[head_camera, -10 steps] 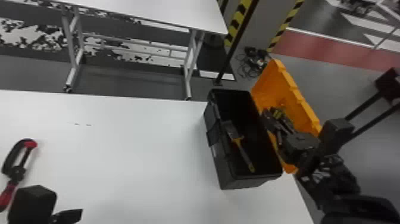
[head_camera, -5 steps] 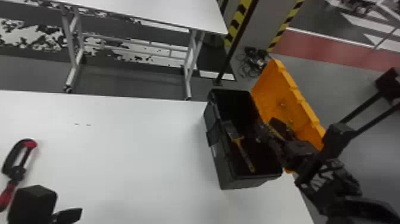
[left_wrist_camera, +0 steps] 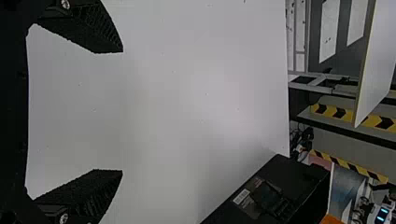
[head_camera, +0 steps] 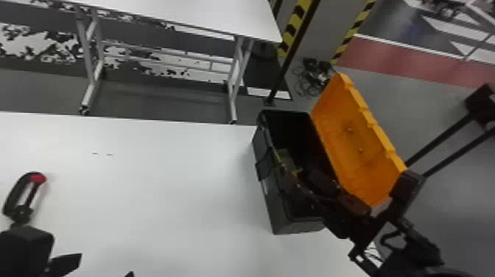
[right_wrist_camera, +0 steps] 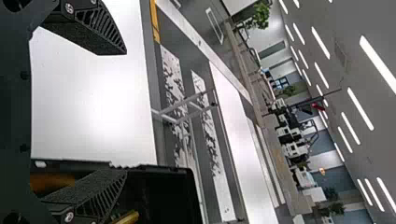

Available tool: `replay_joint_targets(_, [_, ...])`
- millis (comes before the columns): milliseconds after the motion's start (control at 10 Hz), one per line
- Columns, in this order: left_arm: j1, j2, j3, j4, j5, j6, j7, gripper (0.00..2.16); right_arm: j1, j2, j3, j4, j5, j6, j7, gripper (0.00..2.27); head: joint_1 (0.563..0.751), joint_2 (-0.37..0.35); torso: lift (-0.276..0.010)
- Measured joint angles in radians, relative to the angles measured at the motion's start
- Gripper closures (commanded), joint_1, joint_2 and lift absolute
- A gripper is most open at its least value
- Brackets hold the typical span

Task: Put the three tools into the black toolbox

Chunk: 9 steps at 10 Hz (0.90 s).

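The hacksaw with an arched black frame and a bright red end (head_camera: 14, 193) lies flat on the white, smooth-topped bench (head_camera: 154, 184), its near part hidden by the left arm. The deep black plastic toolbox (head_camera: 270, 206) stands open with its orange lid (head_camera: 353, 147) back; inside, yellow tool parts (head_camera: 297, 172) show, mostly covered. The right claw (head_camera: 299, 176) reaches over the toolbox, fingers spread; the left claw (head_camera: 105, 264), over the bench, is spread too.

Left pincer (head_camera: 105, 263), right pincer (head_camera: 296, 171), fingers spread
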Motion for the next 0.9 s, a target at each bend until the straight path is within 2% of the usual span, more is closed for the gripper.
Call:
replay_joint_targets(200, [0.022,-0.003,0.055,-0.012,-0.001,0.000,0.011,0.08,0.043,0.022,0.044,-0.007,-0.028,0.008,0.015,0.08,0.695,-0.230,-0.051])
replay_joint_targets(300, [0.036,-0.006,0.082,-0.025,0.003,0.000,0.011,0.08,0.058,0.029,0.058,-0.010,-0.038,0.009,0.019,0.08,0.695,-0.202,-0.051])
replay_joint_targets(600, [0.083,-0.015,0.179,-0.099,0.014,0.014,0.003,0.08,0.091,0.039,0.083,-0.032,-0.048,0.032,0.036,0.08,0.695,-0.066,-0.051])
replay_joint_targets(800, [0.080,-0.019,0.253,-0.134,0.035,0.057,-0.021,0.08,0.106,0.041,0.086,-0.039,-0.048,0.034,0.043,0.08,0.695,-0.016,-0.051])
replay_joint_targets(900, [0.063,-0.023,0.305,-0.135,0.061,0.093,-0.034,0.08,0.112,0.041,0.088,-0.044,-0.048,0.032,0.045,0.08,0.695,0.022,-0.051])
